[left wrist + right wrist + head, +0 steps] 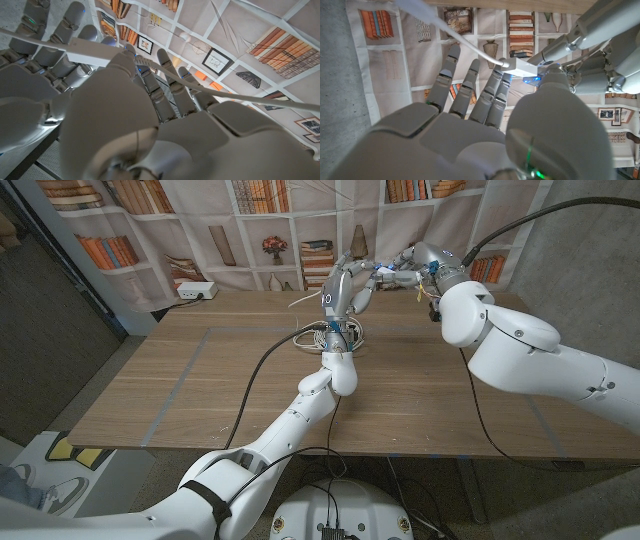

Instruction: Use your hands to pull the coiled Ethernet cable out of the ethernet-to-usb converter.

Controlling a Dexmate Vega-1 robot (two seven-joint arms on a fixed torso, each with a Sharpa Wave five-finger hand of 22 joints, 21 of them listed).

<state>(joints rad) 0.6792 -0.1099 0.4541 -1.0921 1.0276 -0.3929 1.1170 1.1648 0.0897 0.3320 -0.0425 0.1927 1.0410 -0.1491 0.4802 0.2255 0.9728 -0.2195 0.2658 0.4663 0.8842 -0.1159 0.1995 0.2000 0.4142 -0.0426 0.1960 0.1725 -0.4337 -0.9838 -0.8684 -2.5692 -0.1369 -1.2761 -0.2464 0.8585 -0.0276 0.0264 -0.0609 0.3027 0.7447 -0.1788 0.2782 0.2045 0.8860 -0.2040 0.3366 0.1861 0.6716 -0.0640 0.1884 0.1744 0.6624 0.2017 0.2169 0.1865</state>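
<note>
Both hands are up over the table's (200,380) far side, left hand (345,288) and right hand (415,262) pinching the white converter (527,67) between them. Can't tell who's holding the cable (450,31) end. Yank off-axis and the plug jams, or the converter slips.

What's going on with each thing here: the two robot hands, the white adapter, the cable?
Left robot hand: raised above the table, fingers at the converter.
Right robot hand: raised, fingers meeting the left hand's at the converter.
Ethernet-to-usb converter: held up between both hands, blue light on.
Coiled Ethernet cable: coil lying on the wooden table; whether it is unplugged cannot be told.
</note>
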